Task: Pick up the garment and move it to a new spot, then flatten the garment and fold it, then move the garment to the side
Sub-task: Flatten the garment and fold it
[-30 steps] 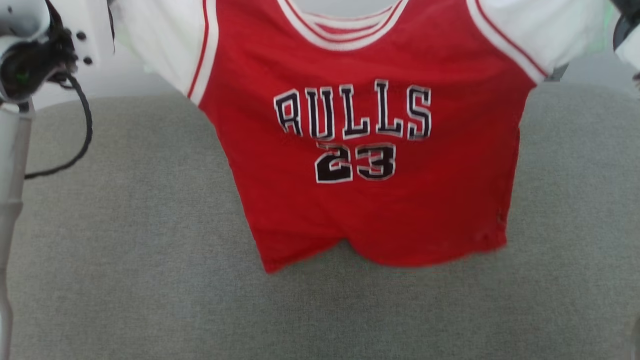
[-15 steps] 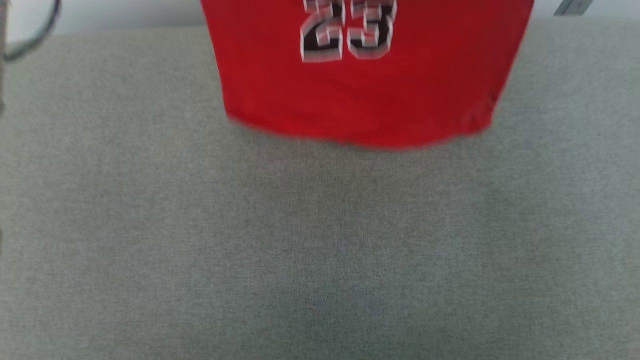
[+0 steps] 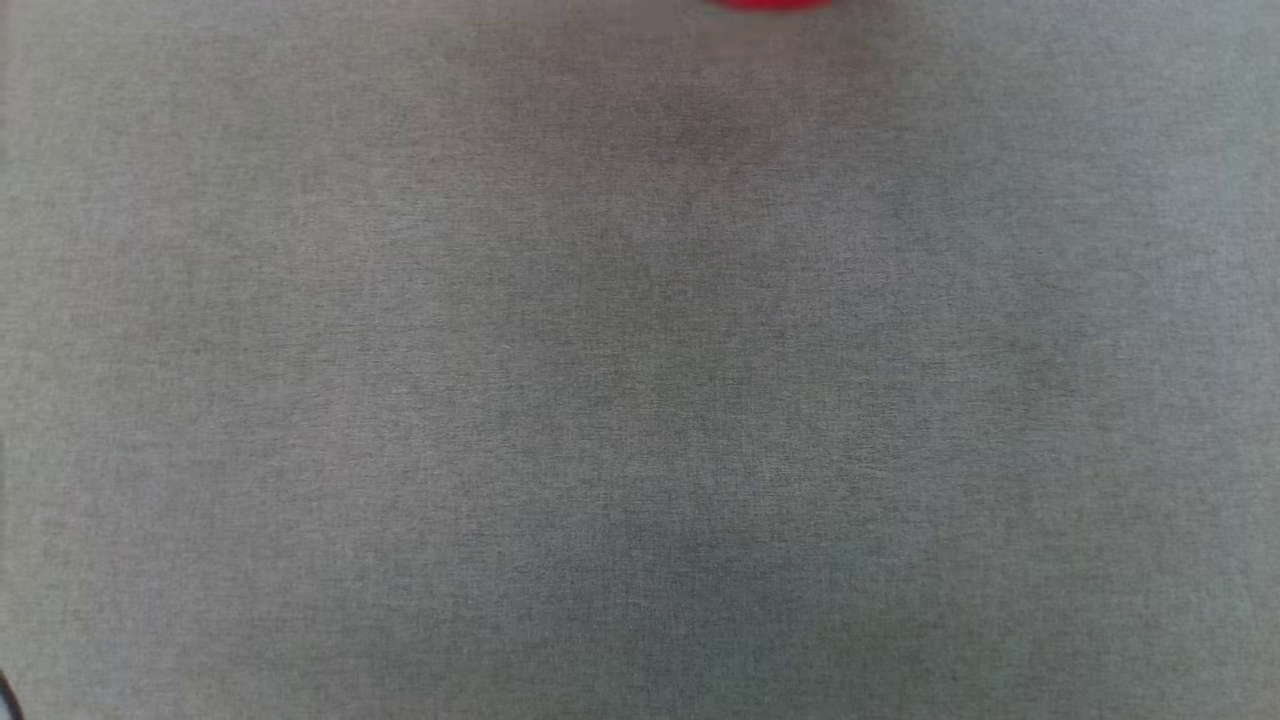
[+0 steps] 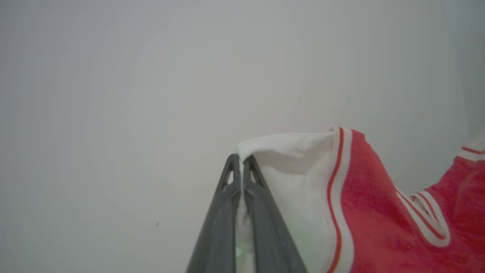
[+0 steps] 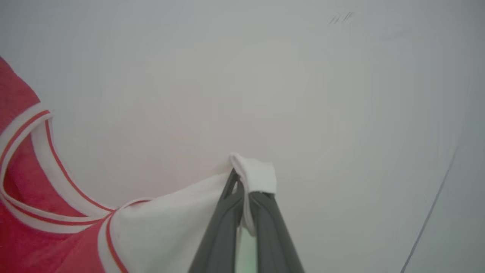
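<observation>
Head view has swung right down. A second ago the whole shirt front hung before me, lettering and number square on; half a second ago just the number and hem. Now it's nearly all grey table [image 3: 640, 400], with the shirt [image 3: 770, 4] a red sliver at the top edge. The table's far edge slid out of view with it, so that's my head tipping, not proof the shirt went anywhere.

The wrist views tell me where it is. Left gripper [image 4: 241, 161] is pinched tight on the tip of a white sleeve [image 4: 288, 170], cloth squeezed between the fingers, red body and striped neckband trailing off to that view's right. Right gripper [image 5: 245, 187] is the same, clamped on the other sleeve [image 5: 170, 216] with a fold flopped over one fingertip. There's pale wall [image 4: 113, 94] behind both.

So the shirt's in the air, strung between my two grippers by its sleeves. I'd call the pick-up done, and I take this downward look as sizing up the landing spot. The next move wants the hem down first, then a steady draw so the shirt lands flat. Both grips sit at the very sleeve tips on thin jersey, so a hard tug could slip one free
</observation>
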Robot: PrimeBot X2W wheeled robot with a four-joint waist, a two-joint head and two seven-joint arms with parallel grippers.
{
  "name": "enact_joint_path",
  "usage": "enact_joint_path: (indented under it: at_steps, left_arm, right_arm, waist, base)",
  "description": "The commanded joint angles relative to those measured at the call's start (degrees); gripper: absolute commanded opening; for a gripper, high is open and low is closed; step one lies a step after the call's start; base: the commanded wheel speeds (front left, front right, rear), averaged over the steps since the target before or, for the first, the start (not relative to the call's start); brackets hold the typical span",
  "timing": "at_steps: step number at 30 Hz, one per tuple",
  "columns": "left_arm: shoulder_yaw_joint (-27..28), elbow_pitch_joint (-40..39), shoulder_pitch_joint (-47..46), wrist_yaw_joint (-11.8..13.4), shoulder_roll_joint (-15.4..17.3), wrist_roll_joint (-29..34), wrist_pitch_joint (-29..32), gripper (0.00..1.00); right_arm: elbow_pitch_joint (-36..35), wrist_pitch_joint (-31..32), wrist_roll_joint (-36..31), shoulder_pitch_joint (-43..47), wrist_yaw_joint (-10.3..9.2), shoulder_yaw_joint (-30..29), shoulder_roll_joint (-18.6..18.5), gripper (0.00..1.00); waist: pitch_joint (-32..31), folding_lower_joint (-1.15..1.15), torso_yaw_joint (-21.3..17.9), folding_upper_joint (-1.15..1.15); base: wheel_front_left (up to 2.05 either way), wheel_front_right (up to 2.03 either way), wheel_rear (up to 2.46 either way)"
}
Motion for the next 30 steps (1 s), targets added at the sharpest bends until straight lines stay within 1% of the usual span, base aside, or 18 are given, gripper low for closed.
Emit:
enact_joint_path:
  at_steps: [1, 3, 5, 9, 10, 11, 13, 14, 16, 19, 21, 23, 25, 30]
  left_arm:
    - [-1.80, 0.67, 3.02, -0.11, 0.19, -1.57, 0.12, 0.00]
    - [-4.44, 0.92, 6.23, -0.08, 0.95, -3.83, 0.94, 0.00]
    - [-7.11, 1.00, 10.04, -0.07, 1.58, -6.52, 2.84, 0.00]
    - [-11.74, -0.97, 16.89, -0.07, 3.41, -12.75, 7.70, 0.00]
    - [-12.13, -1.62, 18.82, -0.05, 3.78, -15.63, 9.49, 0.00]
    - [-12.13, -1.62, 18.82, -0.05, 3.78, -15.63, 9.49, 0.00]
    - [-13.96, -3.91, 22.46, -0.06, 5.21, -18.89, 12.75, 0.00]
    - [-14.30, -5.20, 24.36, -0.07, 5.81, -21.76, 14.45, 0.00]
    - [-14.98, -8.26, 27.96, -0.07, 7.75, -25.23, 17.43, 0.00]
    - [-15.15, -13.22, 33.55, -0.07, 10.61, -30.32, 21.34, 0.00]
    - [-15.12, -16.60, 37.54, 0.03, 12.53, -32.91, 23.93, 0.00]
    - [-14.84, -20.50, 41.50, 1.69, 14.65, -35.43, 25.94, 0.00]
    - [-15.15, -25.43, 45.68, 3.61, 17.22, -36.61, 27.93, 0.00]
    - [-15.33, -37.58, 56.27, 10.30, 23.99, -40.07, 31.06, 0.00]
  right_arm:
    - [1.91, 0.19, 1.41, 2.23, -0.04, 2.16, -0.44, 0.00]
    - [3.68, 1.51, 5.36, 4.40, -0.03, 5.46, -0.10, 0.00]
    - [4.58, 3.81, 8.91, 7.07, -0.04, 8.99, -0.96, 0.00]
    - [2.04, 9.28, 19.77, 13.49, -0.04, 14.72, -2.25, 0.00]
    - [0.80, 10.85, 22.13, 14.80, -0.04, 15.87, -3.17, 0.00]
    - [0.80, 10.85, 22.13, 14.80, -0.04, 15.87, -3.17, 0.00]
    - [-2.18, 14.06, 27.11, 18.38, -0.03, 18.59, -4.71, 0.00]
    - [-4.00, 15.42, 29.03, 19.93, -0.04, 19.80, -5.77, 0.00]
    - [-8.03, 18.11, 33.32, 23.55, -0.04, 22.43, -7.85, 0.00]
    - [-15.11, 21.34, 38.88, 28.58, -0.03, 25.84, -11.83, 0.00]
    - [-18.78, 22.41, 41.01, 31.56, -0.04, 27.11, -15.01, 0.00]
    - [-22.62, 23.28, 42.59, 34.59, -0.03, 28.84, -17.59, 0.00]
    - [-26.00, 24.00, 44.28, 37.38, -0.03, 29.92, -20.05, 0.00]
    - [-33.68, 24.98, 45.63, 43.28, -0.04, 33.09, -26.81, 0.00]
  waist:
    - [-0.16, 0.00, 0.39, 0.00]
    - [-0.37, 0.00, 0.64, 0.00]
    - [-0.71, 0.00, 0.86, 0.00]
    - [-1.63, 0.00, 1.47, 0.00]
    - [-1.85, 0.00, 1.55, 0.00]
    - [-1.85, 0.00, 1.55, 0.00]
    - [-2.48, 0.00, 1.76, 0.00]
    - [-2.80, 0.00, 1.84, 0.00]
    - [-3.42, 0.00, 1.95, 0.00]
    - [-4.50, 0.00, 2.21, 0.00]
    - [-5.16, 0.00, 2.31, 0.00]
    - [-5.68, 0.00, 2.40, 0.00]
    - [-6.12, 0.00, 2.47, 0.00]
    - [-7.15, 0.00, 2.58, 0.00]
  base:
    - [0.00, 0.00, 0.00]
    - [0.00, 0.00, 0.00]
    - [0.00, 0.00, 0.00]
    - [0.00, 0.00, 0.00]
    - [0.00, 0.00, 0.00]
    - [0.00, 0.00, 0.00]
    - [0.00, 0.00, 0.00]
    - [0.00, 0.00, 0.00]
    - [0.00, 0.00, 0.00]
    - [0.00, 0.00, 0.00]
    - [0.00, 0.00, 0.00]
    - [0.00, 0.00, 0.00]
    - [0.00, 0.00, 0.00]
    - [0.00, 0.00, 0.00]
